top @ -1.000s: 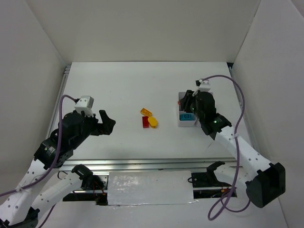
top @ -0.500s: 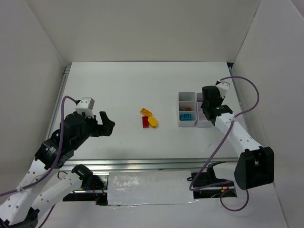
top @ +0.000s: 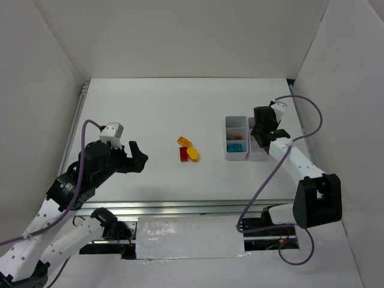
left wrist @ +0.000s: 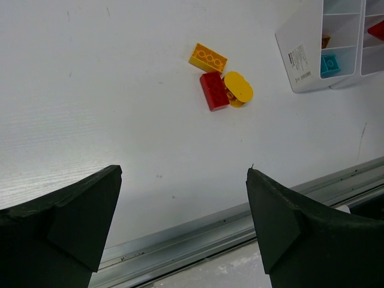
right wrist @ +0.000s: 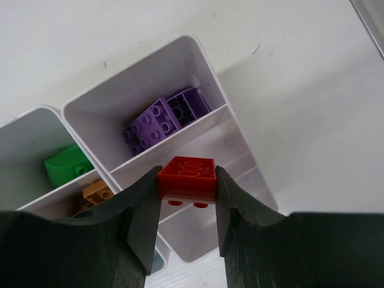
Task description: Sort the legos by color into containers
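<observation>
Bricks of coloured plastic are split between tray and tabletop. One small red studded plastic brick [right wrist: 186, 178] is clamped between the black fingers of the right gripper [top: 259, 129], studs down, raised over the white plastic six-compartment tray [right wrist: 204, 66], above the divider next to the far compartment of its right column. That far compartment holds two purple studded bricks [right wrist: 153, 126] lying side by side. In the other column a green rounded brick [right wrist: 67, 163] sits in the far compartment, a small orange brick [right wrist: 98, 191] in the one next to it, and a teal studded brick [top: 234, 146] in the nearest.

Three pieces lie loose near the middle of the white table [top: 150, 114], well apart from the tray: an orange-yellow studded rectangle [left wrist: 208, 57], just beside it a red rectangular brick [left wrist: 213, 91], and a yellow oval piece [left wrist: 239, 87] touching the red one's side.

On the left side of the table the left gripper [left wrist: 183, 173] hangs with its fingers spread wide, grasping nothing, well short of the loose pieces, which lie ahead of it in its wrist view
</observation>
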You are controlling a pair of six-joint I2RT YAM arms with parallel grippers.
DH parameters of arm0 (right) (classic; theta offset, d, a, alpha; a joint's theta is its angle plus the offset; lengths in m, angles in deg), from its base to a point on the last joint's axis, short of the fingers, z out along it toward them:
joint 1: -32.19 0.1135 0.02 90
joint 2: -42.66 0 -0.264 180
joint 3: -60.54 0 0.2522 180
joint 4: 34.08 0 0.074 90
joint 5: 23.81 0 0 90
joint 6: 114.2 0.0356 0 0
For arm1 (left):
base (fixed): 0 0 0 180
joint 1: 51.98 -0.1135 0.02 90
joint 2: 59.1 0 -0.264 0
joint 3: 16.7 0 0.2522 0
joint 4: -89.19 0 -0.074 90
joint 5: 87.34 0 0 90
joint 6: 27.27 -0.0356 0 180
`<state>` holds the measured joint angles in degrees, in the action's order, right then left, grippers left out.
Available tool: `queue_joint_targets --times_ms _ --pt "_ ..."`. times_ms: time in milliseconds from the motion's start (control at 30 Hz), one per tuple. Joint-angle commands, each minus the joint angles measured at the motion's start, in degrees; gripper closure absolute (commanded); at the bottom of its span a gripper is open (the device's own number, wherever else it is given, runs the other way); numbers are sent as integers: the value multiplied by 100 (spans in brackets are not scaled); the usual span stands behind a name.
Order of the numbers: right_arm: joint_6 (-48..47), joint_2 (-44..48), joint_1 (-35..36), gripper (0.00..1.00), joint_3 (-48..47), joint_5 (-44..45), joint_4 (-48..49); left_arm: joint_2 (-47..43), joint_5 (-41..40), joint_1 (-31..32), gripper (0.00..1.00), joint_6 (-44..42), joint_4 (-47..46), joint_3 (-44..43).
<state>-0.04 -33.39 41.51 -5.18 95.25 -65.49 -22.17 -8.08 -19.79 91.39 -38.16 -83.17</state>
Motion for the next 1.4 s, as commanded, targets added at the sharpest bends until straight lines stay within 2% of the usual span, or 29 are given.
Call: queue_joint_targets --times_ms 0,33,133,200,367,400,467,600,700,767,867,900,967,1033,1067,1133,1167,1267,1367 --pt "-26 -24 -53 79 -279 -49 332 60 195 33 3 -107 -277 41" --pt "-34 -6 -53 73 -227 -84 358 69 204 25 3 -107 -286 50" --pt "-17 55 -45 69 -165 -137 403 69 230 25 3 -116 -303 50" --pt "-17 108 -45 54 -130 -172 429 78 248 25 3 -133 -312 59" --pt "-43 64 -45 36 -182 -181 420 87 292 25 4 -151 -312 59" --pt "-35 47 -45 30 -200 -181 412 95 292 25 4 -151 -312 50" --pt "-26 11 -53 27 -226 -225 376 95 301 25 3 -151 -312 50" --pt "158 221 -27 27 -218 -506 227 69 222 25 1 -116 -295 50" --pt "237 845 323 26 -139 -875 131 43 160 25 1 -89 -277 50" --pt "221 1239 964 23 -182 -885 51 60 90 25 1 -72 -251 33" --pt "168 1374 1984 17 -428 -1006 -124 113 -77 16 0 -19 -198 -3" --pt "255 1321 2186 11 -507 -1007 -212 113 -129 16 1 33 -163 -3" --pt "326 1103 2764 11 -648 -1077 -336 96 -235 16 0 78 -128 -20" --pt "483 865 3109 18 -718 -1331 -248 25 -454 16 0 174 -66 -11" --pt "519 516 3407 24 -745 -1446 -161 -1 -516 16 0 192 -58 -11" --pt "738 49 3724 31 -1050 -1622 -203 -63 -631 16 0 236 -40 -3" --pt "861 -467 3987 33 -1192 -1657 -239 -80 -640 16 1 245 -40 -3" --pt "1160 -1452 4366 33 -1877 -1667 -546 -107 -675 16 0 262 -22 -3" --pt "1511 -2263 4438 33 -2519 -1526 -1003 -115 -684 33 1 271 -13 -3"
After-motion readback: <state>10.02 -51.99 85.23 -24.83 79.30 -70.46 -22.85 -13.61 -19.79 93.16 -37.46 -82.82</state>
